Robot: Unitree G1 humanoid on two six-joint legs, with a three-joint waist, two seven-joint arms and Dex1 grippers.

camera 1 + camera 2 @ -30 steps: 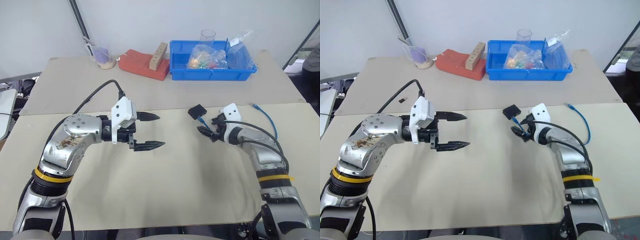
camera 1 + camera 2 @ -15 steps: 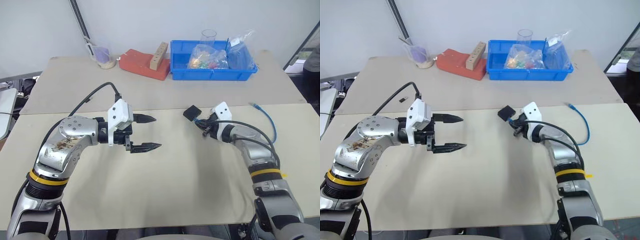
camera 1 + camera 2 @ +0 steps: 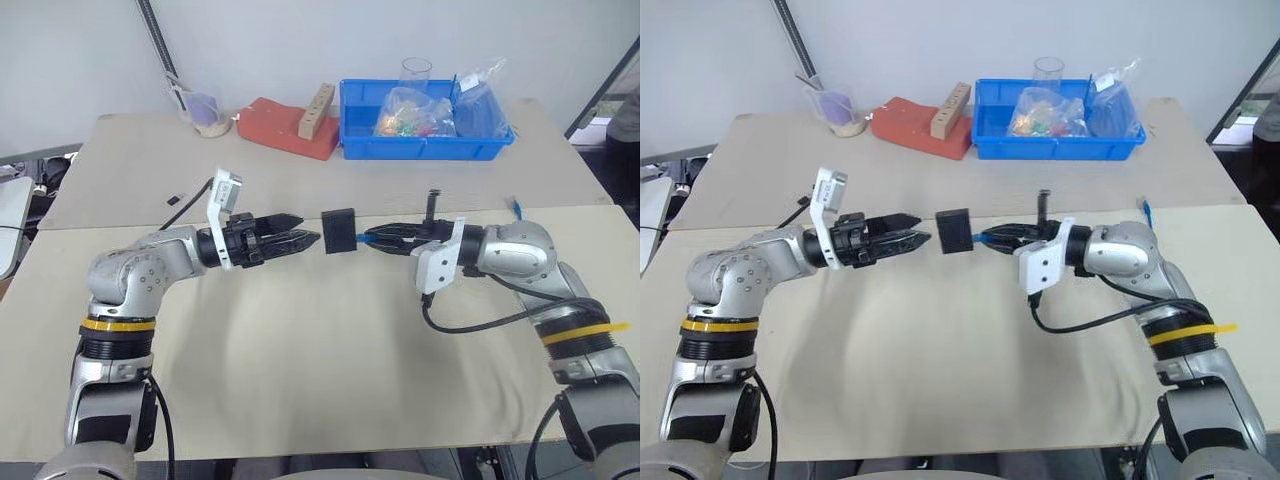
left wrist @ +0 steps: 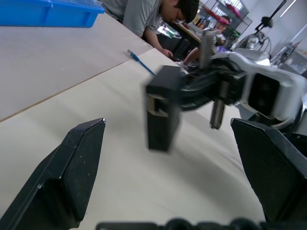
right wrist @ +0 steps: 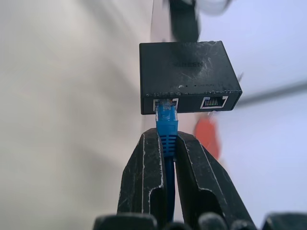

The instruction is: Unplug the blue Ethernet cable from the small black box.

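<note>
Mid-unplug: small black box (image 3: pixel 339 232) held aloft over worktop (image 3: pixel 330 370) by still-plugged blue Ethernet cable (image 5: pixel 167 127), clamped in right gripper (image 3: pixel 372 236) jaws; left gripper (image 3: pixel 308 240) jaws wide, facing box; next likely: grip box, pull apart.

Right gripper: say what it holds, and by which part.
The right gripper pinches the blue Ethernet cable just behind its plug, still seated in the small black box.

Head stereo pair: looking forward and down over the beige flat table (image 3: pixel 300 380), both eyes sharing it. Left wrist camera: facing the small matte black plastic box (image 4: pixel 163 108) closely. Right wrist camera: viewing that box closer still, along pinching fingers (image 5: pixel 144 184).
</note>
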